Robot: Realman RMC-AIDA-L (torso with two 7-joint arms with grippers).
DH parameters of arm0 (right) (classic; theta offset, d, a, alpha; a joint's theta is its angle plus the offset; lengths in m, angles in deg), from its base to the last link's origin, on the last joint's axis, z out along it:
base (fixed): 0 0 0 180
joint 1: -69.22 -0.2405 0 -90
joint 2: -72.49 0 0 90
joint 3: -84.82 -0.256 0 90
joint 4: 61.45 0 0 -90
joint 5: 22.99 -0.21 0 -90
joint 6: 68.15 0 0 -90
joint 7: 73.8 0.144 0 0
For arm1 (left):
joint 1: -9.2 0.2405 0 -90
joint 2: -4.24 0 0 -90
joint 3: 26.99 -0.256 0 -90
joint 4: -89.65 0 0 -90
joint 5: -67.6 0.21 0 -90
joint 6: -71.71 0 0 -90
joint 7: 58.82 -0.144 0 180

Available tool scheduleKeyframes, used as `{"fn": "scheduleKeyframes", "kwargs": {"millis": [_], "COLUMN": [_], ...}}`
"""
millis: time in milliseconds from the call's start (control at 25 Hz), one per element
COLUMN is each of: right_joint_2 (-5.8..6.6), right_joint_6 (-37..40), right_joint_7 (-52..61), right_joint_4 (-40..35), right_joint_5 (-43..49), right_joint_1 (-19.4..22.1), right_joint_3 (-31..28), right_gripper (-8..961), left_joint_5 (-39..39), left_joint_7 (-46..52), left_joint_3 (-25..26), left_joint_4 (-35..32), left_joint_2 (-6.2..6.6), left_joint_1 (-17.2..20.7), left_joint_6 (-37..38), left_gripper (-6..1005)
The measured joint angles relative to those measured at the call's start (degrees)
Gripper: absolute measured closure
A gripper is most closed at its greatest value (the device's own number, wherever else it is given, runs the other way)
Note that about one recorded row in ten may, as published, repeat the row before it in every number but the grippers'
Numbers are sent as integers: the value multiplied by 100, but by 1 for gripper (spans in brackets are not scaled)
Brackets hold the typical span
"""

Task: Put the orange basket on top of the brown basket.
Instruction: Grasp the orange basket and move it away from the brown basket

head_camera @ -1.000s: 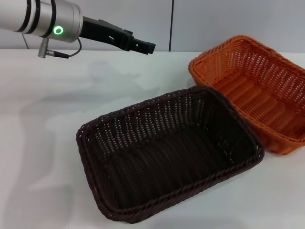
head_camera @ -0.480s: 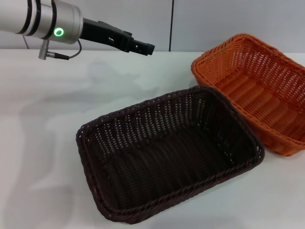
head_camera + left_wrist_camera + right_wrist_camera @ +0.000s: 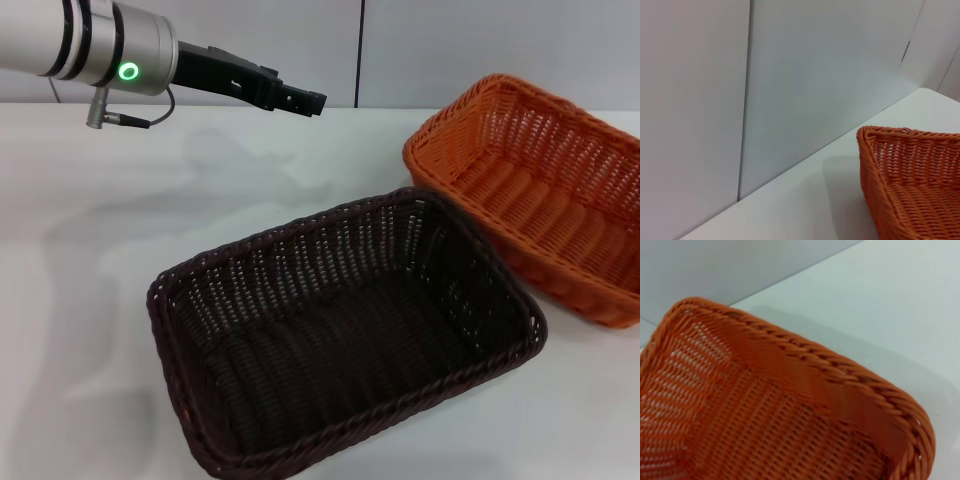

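Head view gives me my left gripper (image 3: 312, 101) hanging above the white table (image 3: 90, 300), its fingers looking pressed together with nothing between them. Well off to its right and lower lies the bright orange rectangular woven basket (image 3: 535, 190), standing on the table, not stacked. Nearer me, below and right of that gripper, sits the dark brown rectangular woven basket (image 3: 345, 335), its far corner overlapping the orange rim. My right gripper is out of sight; its wrist camera looks closely into the orange basket.
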Motion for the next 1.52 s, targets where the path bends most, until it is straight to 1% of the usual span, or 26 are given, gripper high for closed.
{"fn": "scheduleKeyframes", "kwargs": {"millis": [40,200,240,280,440,720,960,1000,1040,1080,1160,1240,1320,1360,1400,1440,1520], "right_joint_2": [-20,-33,-28,-28,13,18,-58,-84,-151,-151,-231,-284,-288,-292,-296,-304,-304], "right_joint_6": [-114,-310,-406,-406,-616,-740,-1128,-1205,-1352,-1352,-1499,-1681,-1739,-1789,-1833,-1931,-1959], "right_joint_7": [-2,-9,-15,-15,-100,-152,-481,-602,-808,-808,-991,-1156,-1195,-1225,-1258,-1328,-1359], "right_joint_4": [-2,-14,-26,-26,-34,-73,-83,-82,-81,-81,-100,-123,-133,-148,-161,-170,-173], "right_joint_5": [-54,-315,-594,-594,-1410,-1547,-1893,-2056,-2396,-2396,-2761,-3146,-3214,-3250,-3284,-3369,-3410], "right_joint_1": [41,148,245,245,523,660,816,861,936,936,1004,1053,1053,1045,1029,979,948], "right_joint_3": [-22,-31,-32,-32,-43,-161,-260,-268,-276,-276,-276,-276,-276,-276,-275,-262,-251], "right_gripper": [560,593,601,610,636,669,694,698,698,699,700,702,704,704,704,704,703], "left_joint_5": [-2,-6,-7,-7,-9,-10,-187,-214,-263,-310,-455,-727,-1016,-1016,-1436,-1699,-1997], "left_joint_7": [-2,-4,-5,-5,-5,-5,-5,-5,-5,-9,-54,-121,-217,-217,-414,-568,-728], "left_joint_3": [0,0,0,0,25,54,57,53,42,33,37,58,59,59,60,62,66], "left_joint_4": [-24,-46,-50,-50,-49,-11,18,19,19,20,-3,-29,-8,-8,12,2,-22], "left_joint_2": [-2,-11,-30,-30,-49,-49,-62,-67,-74,-77,-85,-102,-138,-138,-188,-215,-246], "left_joint_1": [-6,-15,-16,-16,-16,-17,-14,-9,1,12,38,88,174,174,291,367,459], "left_joint_6": [37,60,61,61,74,145,495,536,608,680,834,991,1124,1124,1251,1339,1478], "left_gripper": [133,133,133,134,134,133,133,133,133,134,134,134,134,134,134,134,133]}}
